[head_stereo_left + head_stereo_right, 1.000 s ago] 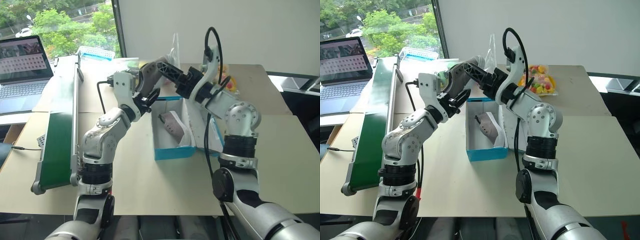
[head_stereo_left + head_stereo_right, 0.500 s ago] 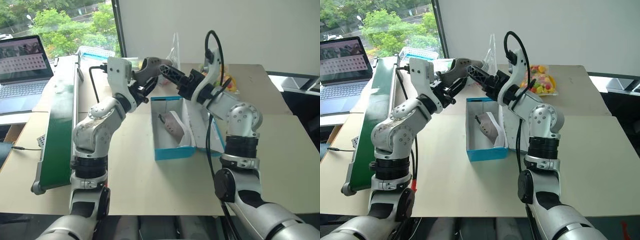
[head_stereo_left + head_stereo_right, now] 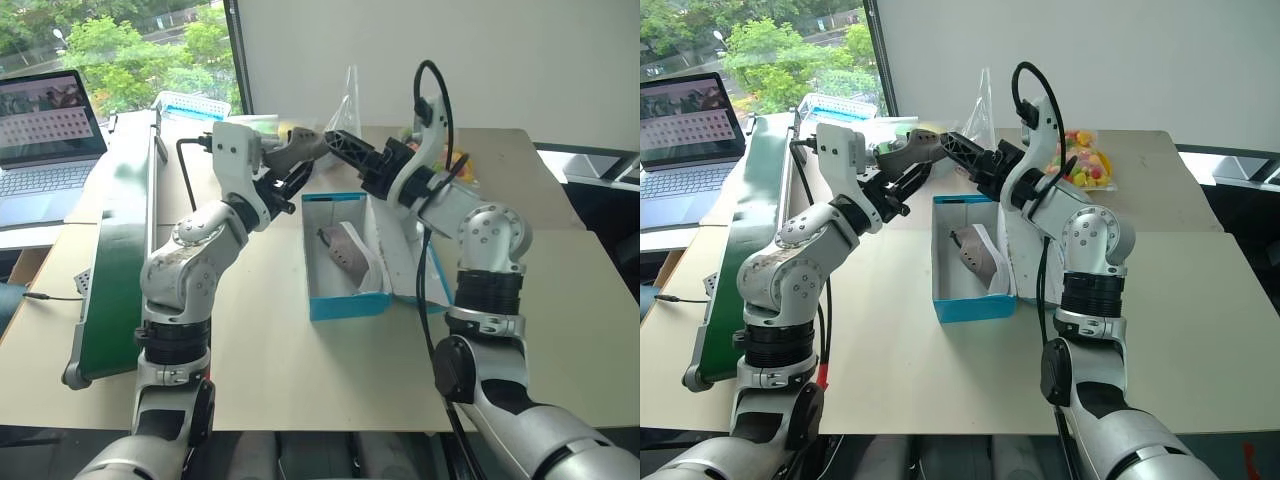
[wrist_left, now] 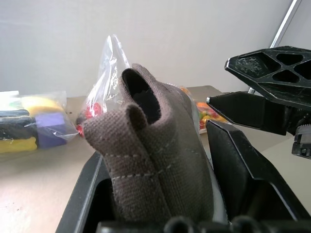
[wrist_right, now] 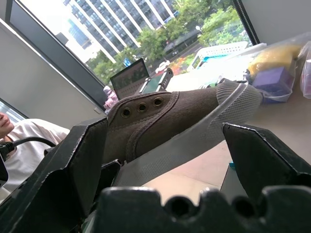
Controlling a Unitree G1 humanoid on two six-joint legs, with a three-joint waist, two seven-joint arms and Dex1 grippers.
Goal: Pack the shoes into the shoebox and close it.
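Observation:
My left gripper [image 3: 288, 172] is shut on a grey-brown shoe [image 3: 300, 142] and holds it in the air behind the far end of the open blue shoebox [image 3: 346, 305]. In the left wrist view the shoe [image 4: 153, 145] sits heel-up between that gripper's black fingers [image 4: 243, 179]. My right gripper [image 3: 338, 143] is open at the shoe's other end. Its fingers [image 5: 265, 158] stand on either side of the shoe [image 5: 165, 114] without closing on it. The second shoe [image 3: 346, 252] lies inside the box. The box's lid [image 3: 405, 262] hangs open on the right, under my right arm.
A green conveyor [image 3: 115, 270] runs along the left, with a laptop [image 3: 45, 125] beyond it. At the back are a pale blue basket [image 3: 190, 103], a clear bag [image 3: 350, 95] and bags of colourful items [image 3: 1080, 160]. A person in white [image 5: 19, 145] sits beyond the conveyor.
My left arm has swung its elbow outward and lifted the shoe slightly up and to the left, away from the box. The right gripper has stayed open in about the same place.

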